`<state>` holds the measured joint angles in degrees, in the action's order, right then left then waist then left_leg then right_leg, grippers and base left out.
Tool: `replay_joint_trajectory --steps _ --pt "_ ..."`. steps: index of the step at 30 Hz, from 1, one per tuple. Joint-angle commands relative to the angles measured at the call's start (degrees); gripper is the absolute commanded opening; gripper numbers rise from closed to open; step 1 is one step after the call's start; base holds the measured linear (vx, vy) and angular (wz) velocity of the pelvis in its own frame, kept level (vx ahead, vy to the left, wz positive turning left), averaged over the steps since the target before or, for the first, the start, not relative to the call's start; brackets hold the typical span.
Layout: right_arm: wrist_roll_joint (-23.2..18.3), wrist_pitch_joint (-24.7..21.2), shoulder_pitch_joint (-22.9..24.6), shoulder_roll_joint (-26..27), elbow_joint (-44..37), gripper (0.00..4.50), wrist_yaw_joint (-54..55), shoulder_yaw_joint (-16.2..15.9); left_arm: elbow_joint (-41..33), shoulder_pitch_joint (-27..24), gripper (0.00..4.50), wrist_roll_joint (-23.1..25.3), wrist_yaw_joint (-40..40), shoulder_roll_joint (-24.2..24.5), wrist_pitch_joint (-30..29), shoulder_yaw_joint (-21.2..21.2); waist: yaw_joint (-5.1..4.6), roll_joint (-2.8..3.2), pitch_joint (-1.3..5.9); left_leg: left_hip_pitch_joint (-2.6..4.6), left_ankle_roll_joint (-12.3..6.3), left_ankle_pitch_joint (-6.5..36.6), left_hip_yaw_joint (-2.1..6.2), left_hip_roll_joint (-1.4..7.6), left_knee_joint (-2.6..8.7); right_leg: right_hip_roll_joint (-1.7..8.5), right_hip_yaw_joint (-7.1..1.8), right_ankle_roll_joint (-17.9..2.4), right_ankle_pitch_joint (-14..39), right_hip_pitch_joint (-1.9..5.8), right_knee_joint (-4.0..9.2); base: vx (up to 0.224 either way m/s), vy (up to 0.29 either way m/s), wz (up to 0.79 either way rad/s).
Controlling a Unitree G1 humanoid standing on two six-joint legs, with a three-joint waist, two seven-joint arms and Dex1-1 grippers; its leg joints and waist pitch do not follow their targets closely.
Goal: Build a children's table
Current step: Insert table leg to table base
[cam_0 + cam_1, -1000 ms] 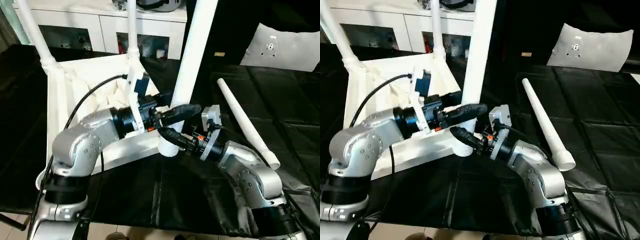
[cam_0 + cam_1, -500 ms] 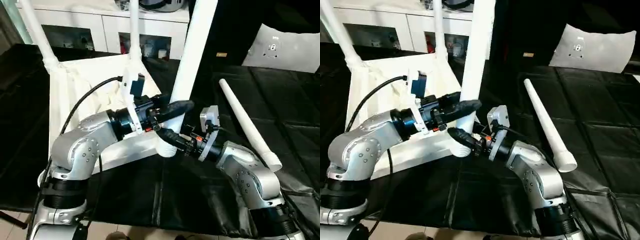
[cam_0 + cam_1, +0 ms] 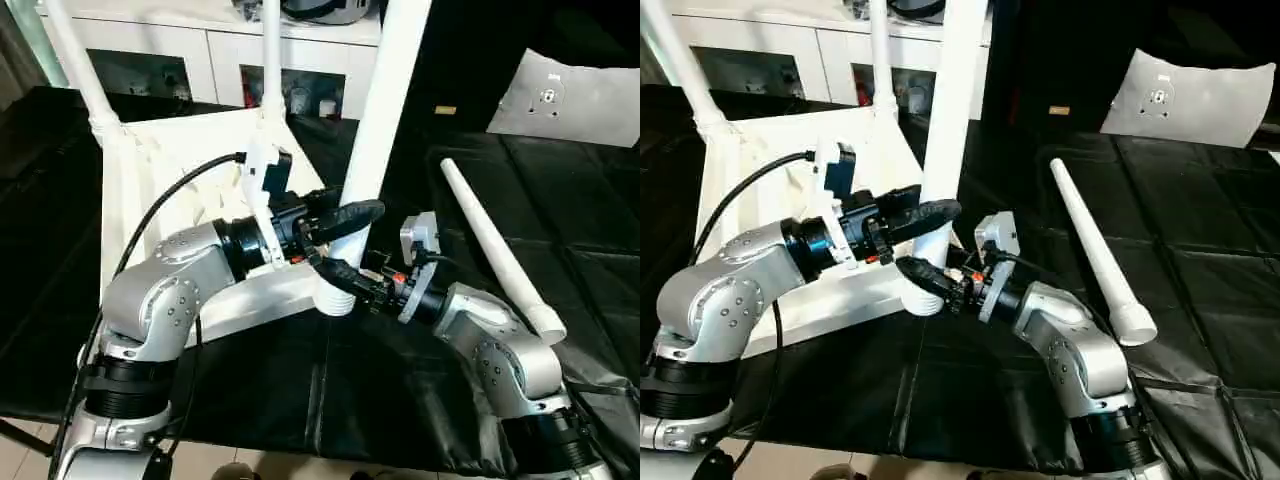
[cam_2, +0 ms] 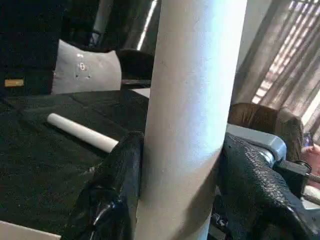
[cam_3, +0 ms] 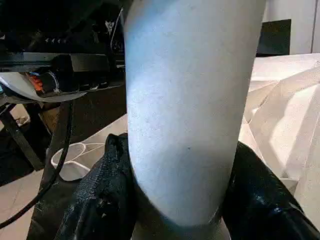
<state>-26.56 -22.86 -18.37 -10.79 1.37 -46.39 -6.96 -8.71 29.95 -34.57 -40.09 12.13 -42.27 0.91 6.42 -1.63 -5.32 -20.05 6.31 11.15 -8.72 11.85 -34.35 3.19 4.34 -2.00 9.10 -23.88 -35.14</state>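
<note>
The white table top [image 3: 165,165] lies underside up on the black cloth, tilted, with two thin legs [image 3: 85,70] standing in its far corner sockets. A thick white leg [image 3: 385,110] stands upright at the near right corner socket [image 3: 335,295]. My left gripper [image 3: 345,215] is shut on this leg a little above the socket; its black fingers [image 4: 117,180] press both sides. My right gripper [image 3: 335,275] is shut on the same leg just below, close to the socket. A fourth leg [image 3: 495,250] lies loose on the cloth to the right.
A white cabinet [image 3: 200,60] with glass doors stands behind the table top. A grey panel stands upright behind the far right edge of the black cloth [image 3: 400,400]. My left arm's black cable [image 3: 170,205] arcs over the table top.
My left gripper has slid slightly up the upright leg and stays shut on it. The right gripper holds the leg's base as before.
</note>
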Motion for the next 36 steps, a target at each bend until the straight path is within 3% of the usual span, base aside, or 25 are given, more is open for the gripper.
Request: replay_joint_trajectory --steps 1,2,5,7,10,11,12,13,17,20,25,28,33,34,36 --pt "0.43 -0.22 -1.39 -0.75 1.38 1.91 1.8 2.2 -0.67 0.43 1.95 -0.55 2.22 -0.98 -0.77 -0.37 0.04 0.39 5.44 -0.51 -1.26 5.97 -0.54 0.48 3.4 3.82 -2.61 -6.37 17.43 4.11 4.44 0.0 0.0 0.0" --pt "0.64 -0.08 -1.57 -0.83 1.5 1.91 2.07 2.35 -0.43 0.7 1.95 -0.42 3.08 -1.22 -0.93 -0.7 0.03 0.41 5.46 -0.53 -1.25 5.99 -0.5 0.52 3.41 3.81 -2.57 -6.42 17.43 4.13 4.4 0.0 0.0 0.0" --pt "-0.85 -1.47 -2.08 -0.87 1.17 2.61 2.01 3.44 0.79 1.86 1.94 0.02 7.21 -2.39 -1.89 -2.62 0.0 0.24 5.42 -0.52 -1.36 6.03 -0.59 0.39 3.32 3.68 -2.54 -6.03 18.06 4.11 4.52 0.0 0.0 0.0" --pt "-2.25 -1.74 -2.37 -0.58 0.88 2.63 2.03 4.63 1.34 2.34 1.94 -0.12 9.07 -3.15 -2.16 -3.67 0.1 0.39 5.49 -0.61 -1.34 5.4 -0.52 0.33 3.26 3.71 -2.53 -5.75 17.68 4.2 4.43 0.0 0.0 0.0" --pt "-2.34 -1.29 -2.74 -1.07 1.17 3.01 2.0 5.33 2.14 2.93 1.93 -0.87 11.09 -4.48 -2.19 -5.05 0.12 0.28 5.53 -0.59 -1.49 5.5 -0.57 0.31 3.22 3.67 -2.44 -5.59 17.97 4.15 4.55 0.0 0.0 0.0" --pt "-2.34 -1.18 -2.78 -1.15 1.2 3.01 1.96 5.36 2.26 3.04 1.93 -1.05 11.5 -4.68 -2.25 -5.37 0.19 0.5 5.56 -0.61 -1.56 5.32 -0.54 0.28 3.17 3.68 -2.45 -5.63 17.78 4.14 4.51 0.0 0.0 0.0" --pt "-2.62 -1.16 -2.85 -1.1 1.27 3.01 2.1 5.71 2.66 3.3 1.93 -1.23 12.33 -5.07 -2.36 -5.92 0.1 0.32 5.52 -0.67 -1.67 5.42 -0.54 0.27 3.2 3.59 -2.4 -5.53 17.72 4.18 4.6 0.0 0.0 0.0" --pt "-3.2 -1.32 -2.97 -1.06 1.29 3.28 2.19 6.21 3.22 3.67 1.93 -1.43 13.39 -5.51 -2.51 -6.58 0.13 0.34 5.57 -0.64 -1.71 5.33 -0.52 0.26 3.17 3.62 -2.38 -5.47 17.72 4.2 4.58 0.0 0.0 0.0" --pt "-9.16 -4.87 -4.15 0.3 0.22 3.55 4.86 11.78 4.05 4.59 1.87 -2.66 14.9 -6.03 -3.64 -7.99 0.19 0.43 5.71 -0.61 -2.17 4.77 -0.48 0.22 3.15 3.56 -2.33 -5.65 16.96 4.14 4.49 0.0 0.0 0.0" --pt "-10.67 -6.98 -4.34 -0.61 -0.28 3.88 4.12 12.44 3.67 4.56 1.87 -2.53 13.97 -5.41 -4.0 -7.31 0.21 0.43 5.69 -0.55 -2.22 4.73 -0.51 0.18 3.11 3.51 -2.32 -5.92 16.47 4.18 4.47 0.0 0.0 0.0" --pt "-9.18 -11.08 -4.5 -5.2 -0.86 4.27 -0.22 8.85 1.85 4.37 1.87 -1.12 9.62 -2.41 -3.33 -3.42 0.31 0.47 5.67 -0.63 -2.1 4.32 -0.5 0.27 3.13 3.59 -2.36 -5.99 16.21 4.24 4.41 0.0 0.0 0.0" --pt "-7.23 -14.26 -5.51 -9.27 -0.57 4.44 -3.47 4.87 1.32 5.42 1.87 0.19 7.16 -0.68 -2.06 -1.01 0.37 0.18 5.61 -0.59 -2.08 4.49 -0.53 0.21 3.12 3.57 -2.33 -5.85 17.52 4.31 4.57 0.0 0.0 0.0" --pt "-6.55 -15.24 -7.27 -9.69 0.84 4.45 -3.64 3.36 0.49 5.92 1.87 1.63 5.29 0.8 -1.15 1.43 0.36 0.16 5.57 -0.63 -1.59 4.78 -0.5 0.25 3.1 3.72 -2.3 -4.81 20.0 4.18 4.66 0.0 0.0 0.0" --pt "-6.53 -15.97 -7.91 -9.7 1.39 4.45 -3.65 2.89 0.04 5.87 1.87 2.25 4.45 1.45 -0.57 2.7 0.24 -0.47 5.55 -0.63 -1.65 4.72 -0.6 0.29 3.11 3.7 -2.33 -4.72 20.02 4.14 4.79 0.0 0.0 0.0" --pt "-6.27 -16.57 -8.88 -9.43 2.42 4.45 -3.45 2.46 -0.64 5.72 1.87 2.97 3.13 2.24 0.32 4.36 0.28 -0.04 5.61 -0.6 -1.57 4.34 -0.51 0.39 3.11 3.76 -2.36 -5.12 19.41 4.05 4.48 0.0 0.0 0.0"
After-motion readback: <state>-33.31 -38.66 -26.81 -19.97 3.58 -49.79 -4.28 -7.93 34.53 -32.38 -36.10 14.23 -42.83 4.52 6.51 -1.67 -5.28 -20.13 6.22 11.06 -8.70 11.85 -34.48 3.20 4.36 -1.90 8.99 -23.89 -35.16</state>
